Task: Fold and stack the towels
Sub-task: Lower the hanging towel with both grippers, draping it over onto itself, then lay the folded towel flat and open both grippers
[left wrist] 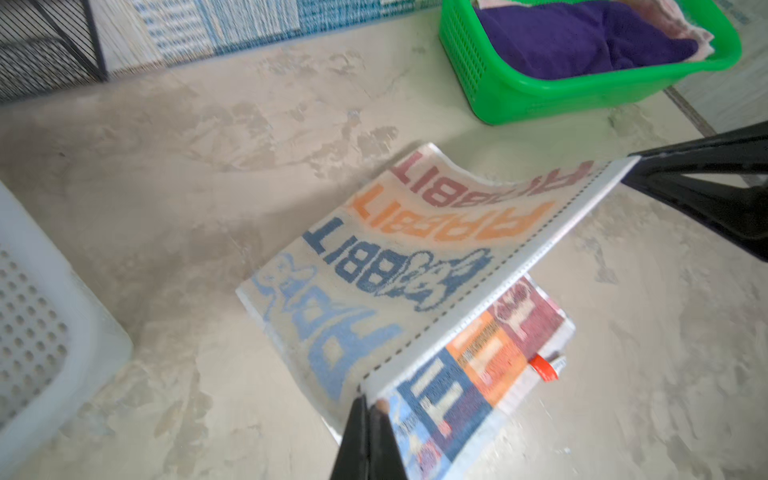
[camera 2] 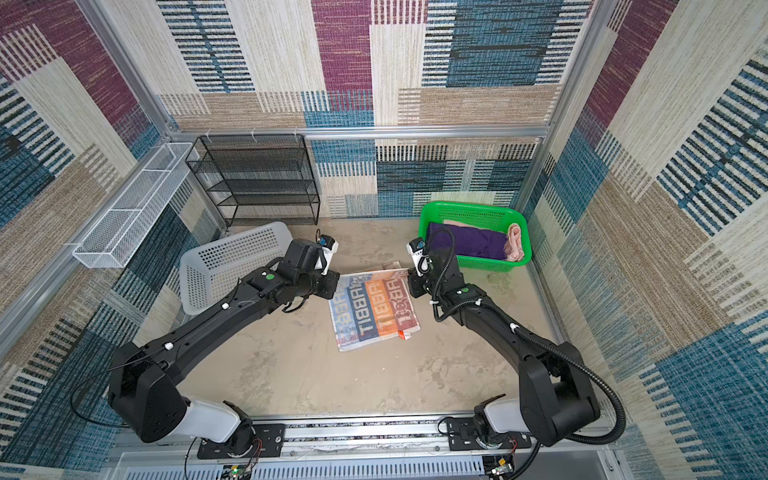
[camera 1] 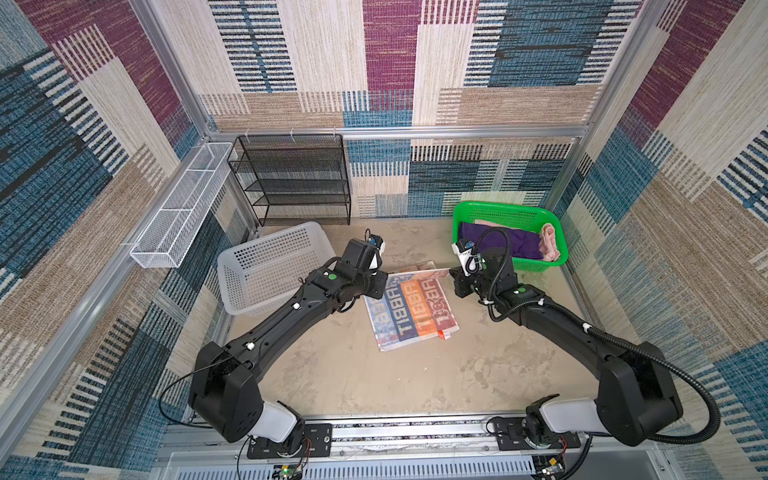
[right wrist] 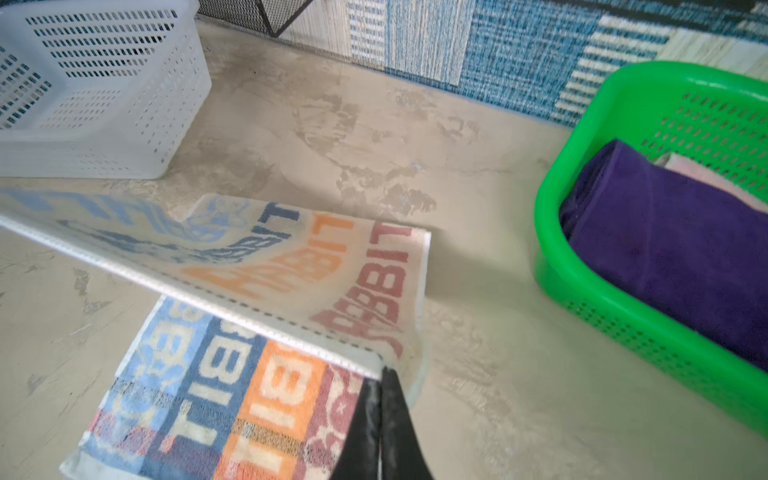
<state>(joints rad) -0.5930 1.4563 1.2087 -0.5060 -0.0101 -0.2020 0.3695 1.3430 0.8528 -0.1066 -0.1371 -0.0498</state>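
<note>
One table carries everything. At its middle we note the RABBIT towel: near half flat, far hem lifted clear and stretched taut between the jaws. Behind it on the right, the green basket holds the purple towel and the pink towel. The left gripper is clamped tight on the hem's left corner, and the right gripper likewise on its right corner.

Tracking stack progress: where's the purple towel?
In both top views the purple towel lies in the green basket at the far right, next to a pink towel.
</note>
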